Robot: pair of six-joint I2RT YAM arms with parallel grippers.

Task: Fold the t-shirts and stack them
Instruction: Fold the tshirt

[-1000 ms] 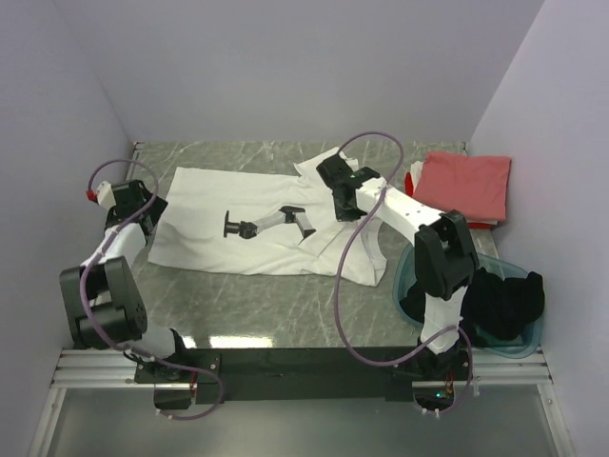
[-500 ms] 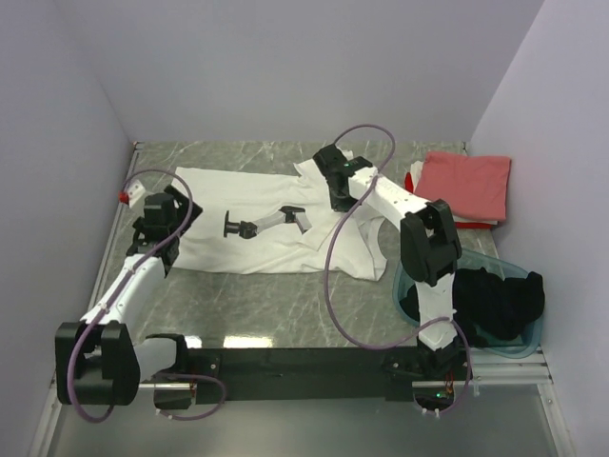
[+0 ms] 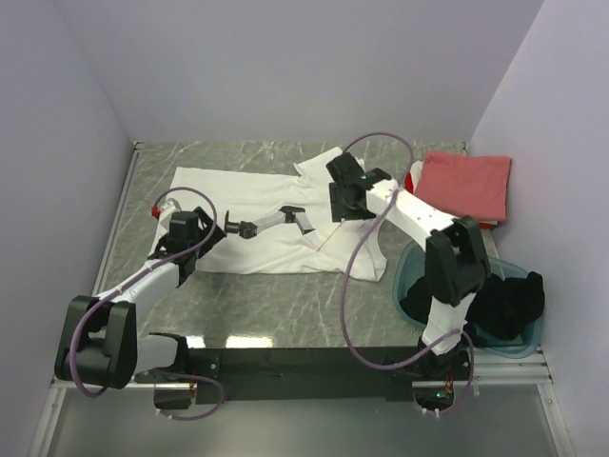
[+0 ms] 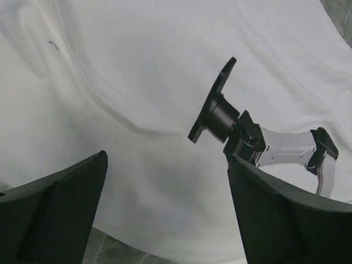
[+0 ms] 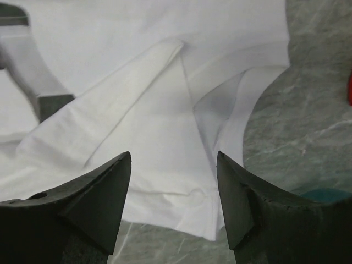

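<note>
Starting from the bottom of the top view, the marbled tabletop (image 3: 276, 305) carries a teal tub (image 3: 407, 278) at lower right, and a black t-shirt (image 3: 504, 300) lies bunched in it and spills over its rim.

Left of centre, the left pincer (image 3: 207, 231) hangs over the lower left hem of the big white t-shirt (image 3: 219, 186). A second ago it was out at the left edge of the tabletop, off the cloth; half a second ago it had reached the shirt's left border. Its wrist view shows the jaws spread wide with nothing between them, only white fabric and the dark graphic (image 4: 220, 113) below.

The white t-shirt lies spread flat across the middle of the frame, about where it lay before, its right part folded over itself.

The right pincer (image 3: 336, 209) sits above that folded right part, a little to the right of where it was half a second ago. Its jaws are also apart and hold nothing; beneath them the wrist view shows a creased sleeve and overlapping layers.

Farther back, at upper right, a salmon-pink t-shirt (image 3: 466, 186) lies folded on top of a stack, with a red t-shirt (image 3: 415, 179) showing at its left edge.
</note>
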